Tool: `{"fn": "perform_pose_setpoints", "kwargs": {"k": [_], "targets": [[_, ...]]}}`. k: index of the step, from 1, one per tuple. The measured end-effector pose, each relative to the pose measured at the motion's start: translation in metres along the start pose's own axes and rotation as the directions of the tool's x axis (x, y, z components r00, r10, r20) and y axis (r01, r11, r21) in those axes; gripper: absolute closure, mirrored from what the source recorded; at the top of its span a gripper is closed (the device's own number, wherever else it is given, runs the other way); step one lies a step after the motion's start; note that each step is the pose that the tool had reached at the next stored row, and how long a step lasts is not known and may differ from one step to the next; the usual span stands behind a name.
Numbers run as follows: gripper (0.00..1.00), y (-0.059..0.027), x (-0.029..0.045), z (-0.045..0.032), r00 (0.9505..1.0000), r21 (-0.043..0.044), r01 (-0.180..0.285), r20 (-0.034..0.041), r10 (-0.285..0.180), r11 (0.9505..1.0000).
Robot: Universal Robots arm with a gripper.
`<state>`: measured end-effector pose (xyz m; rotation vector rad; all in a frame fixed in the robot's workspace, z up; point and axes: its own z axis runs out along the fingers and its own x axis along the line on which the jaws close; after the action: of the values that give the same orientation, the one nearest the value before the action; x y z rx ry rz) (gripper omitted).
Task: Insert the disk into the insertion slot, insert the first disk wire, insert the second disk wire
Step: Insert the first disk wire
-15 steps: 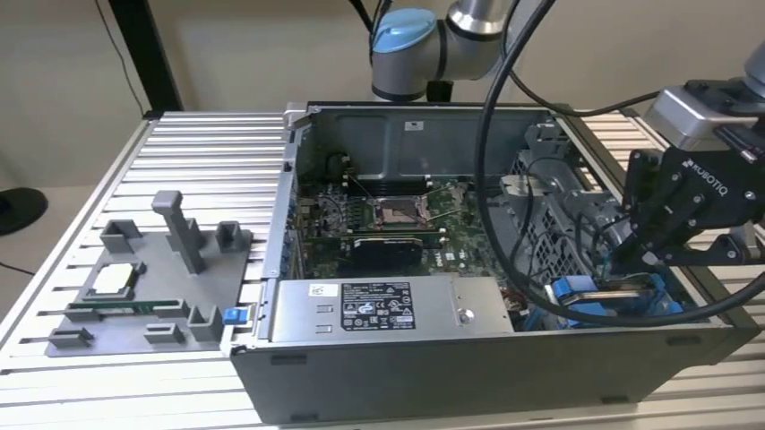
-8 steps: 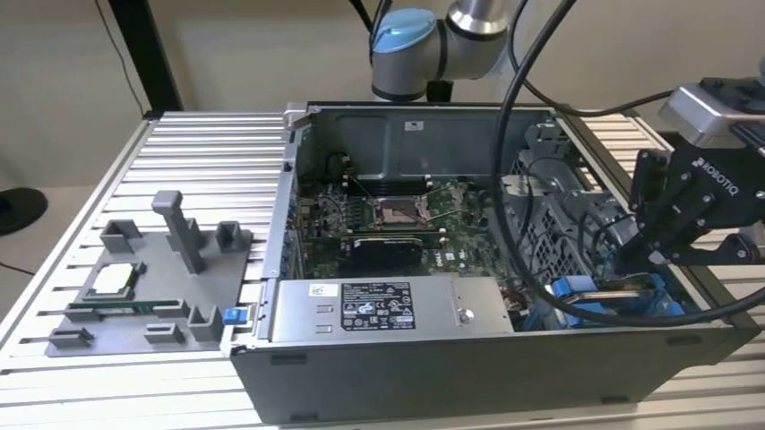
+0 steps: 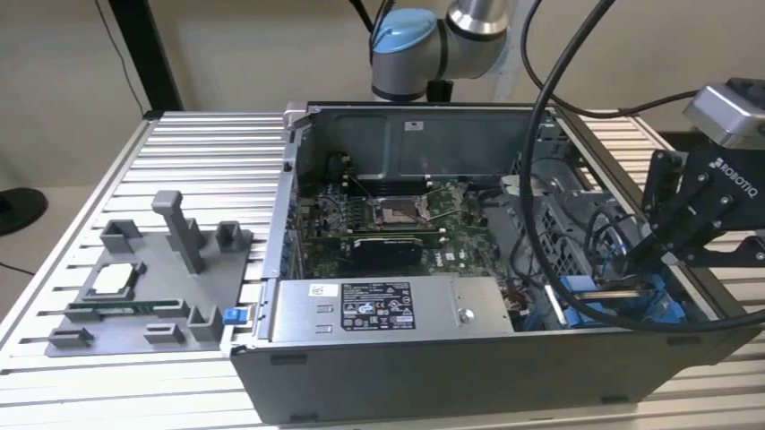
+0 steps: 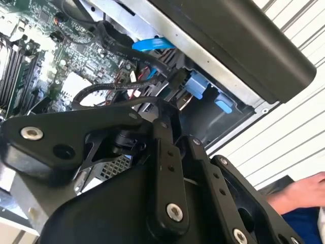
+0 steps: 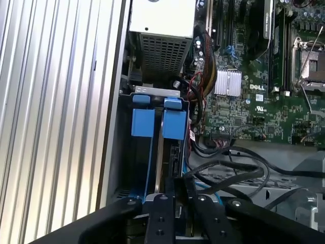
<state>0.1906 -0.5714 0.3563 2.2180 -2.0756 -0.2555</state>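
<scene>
The disk (image 3: pixel 615 290) stands on edge in the insertion slot (image 5: pixel 126 162) at the case's front corner, on the exterior view's right. In the first wrist view the disk (image 5: pixel 161 157) is a thin grey strip between the blue carrier tabs (image 5: pixel 174 124). My black gripper (image 3: pixel 633 265) reaches down beside its end. Its fingers (image 5: pixel 163 203) are drawn close together on the end of a black wire. In the second wrist view the gripper (image 4: pixel 167 119) points at the bay's blue clips (image 4: pixel 195 84). Loose black wires (image 5: pixel 228 173) lie beside the slot, and a blue cable (image 4: pixel 147 44) lies further in.
The open computer case holds a silver power-supply box (image 3: pixel 382 309) and the motherboard (image 3: pixel 395 224). A grey fixture (image 3: pixel 143 287) with parts sits on the slatted table (image 3: pixel 203 152) at the exterior view's left. A person's hand (image 4: pixel 304 190) is outside the case wall.
</scene>
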Motion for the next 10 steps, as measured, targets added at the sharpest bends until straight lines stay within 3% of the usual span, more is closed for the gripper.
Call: {"fn": "perform_pose_setpoints", "kwargs": {"k": [10], "targets": [[1.0,-0.0001,0.0,-0.0001,1.0,0.0002,-0.005,0.0009,0.005,1.0]]}}
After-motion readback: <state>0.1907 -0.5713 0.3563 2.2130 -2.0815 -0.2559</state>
